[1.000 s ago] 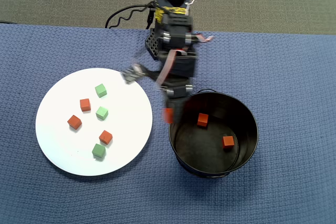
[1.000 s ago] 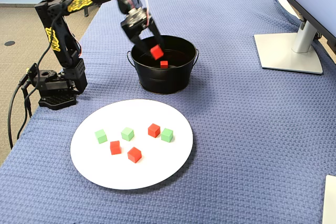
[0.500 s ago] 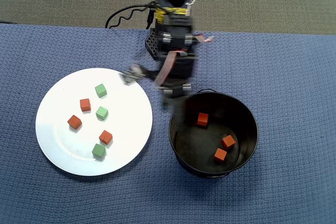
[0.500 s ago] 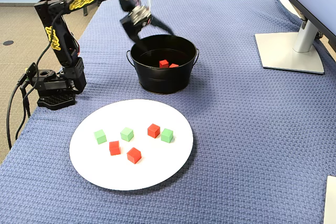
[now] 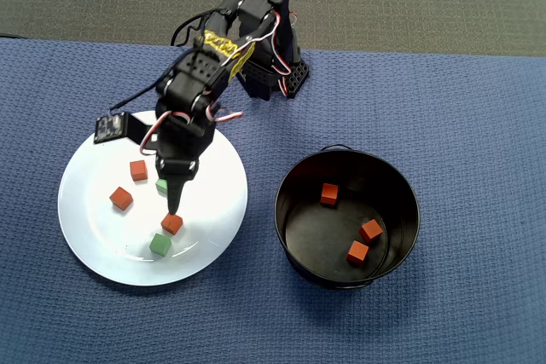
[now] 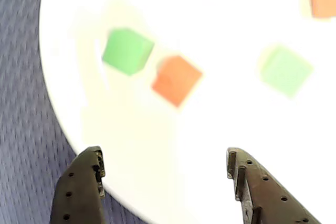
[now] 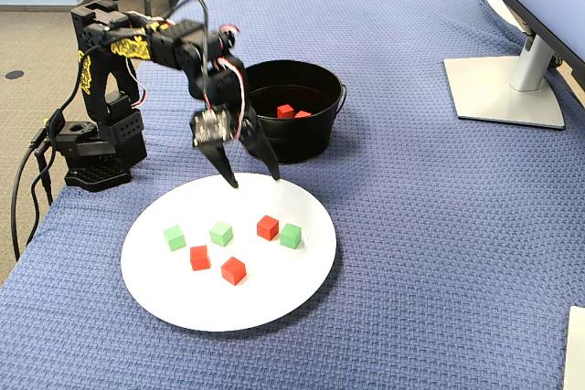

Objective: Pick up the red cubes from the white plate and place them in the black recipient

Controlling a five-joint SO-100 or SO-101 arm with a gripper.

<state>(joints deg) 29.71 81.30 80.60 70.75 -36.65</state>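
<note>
Hovered over the plate (image 7: 274, 312) with gripper (image 7: 254, 174) spread wide and empty, fingers apart above a red cube (image 7: 267, 226) beside a green cube (image 7: 291, 236). Counted three red cubes on the plate and three in the pot (image 5: 401, 236). Saw the nearest red one (image 6: 176, 80) blurred in the wrist view.

No text, label, brand or number can be read in any view. The arm (image 7: 146, 43) bears yellow markings, too small to make out.
</note>
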